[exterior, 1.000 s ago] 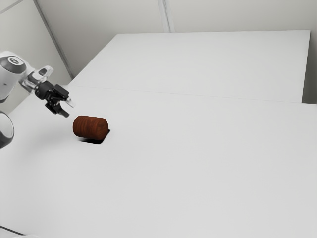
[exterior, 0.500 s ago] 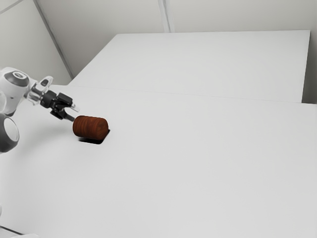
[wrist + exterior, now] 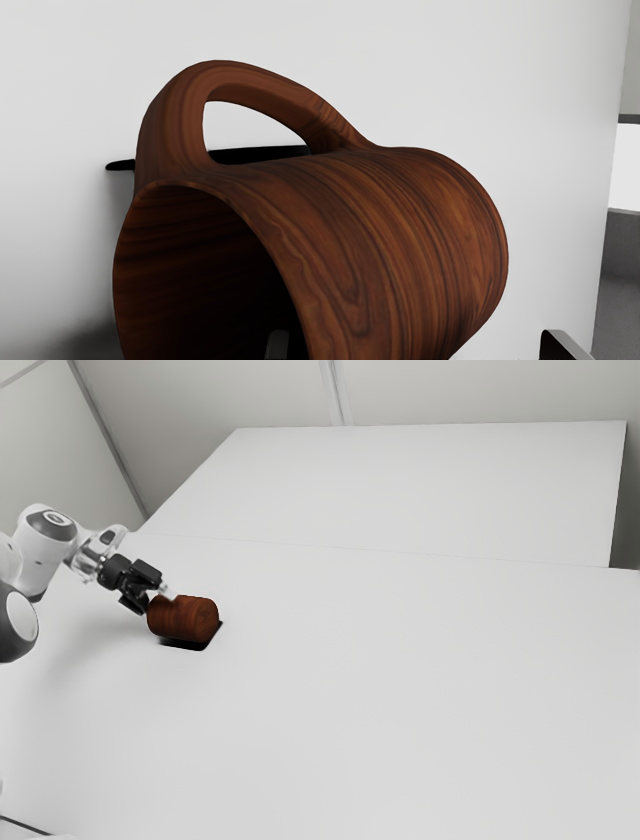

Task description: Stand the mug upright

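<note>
The mug [image 3: 183,618] lies on its side on the surface [image 3: 400,680], so it is not upright. The relation which matters most is this: the mouth of the mug looks toward the end effector [image 3: 161,603], and its base [image 3: 208,620] points away, to the exterior view's right. The long axis runs between these two ends, rather flat along the surface. The end effector is at the mouth end, and it stands wide. In the wrist view one finger [image 3: 277,346] shows against the dark hollow of the mug, and the other finger [image 3: 562,345] is outside, past the body, so the wall is between them. I see no grip from two sides; if one of them touches the wall, I cannot tell. The handle [image 3: 220,75] goes out from the body at the side turned away from the fingers, so it should not disturb a closing on the wall. In my judgement, the move asks for a hold of this wall, and then a turn which raises the mouth and brings the base down. If the hold is too shallow, the round body may slip or roll. An edge of the surface is behind the arm's hand, but toward the exterior view's right there is wide open room for the turning.
</note>
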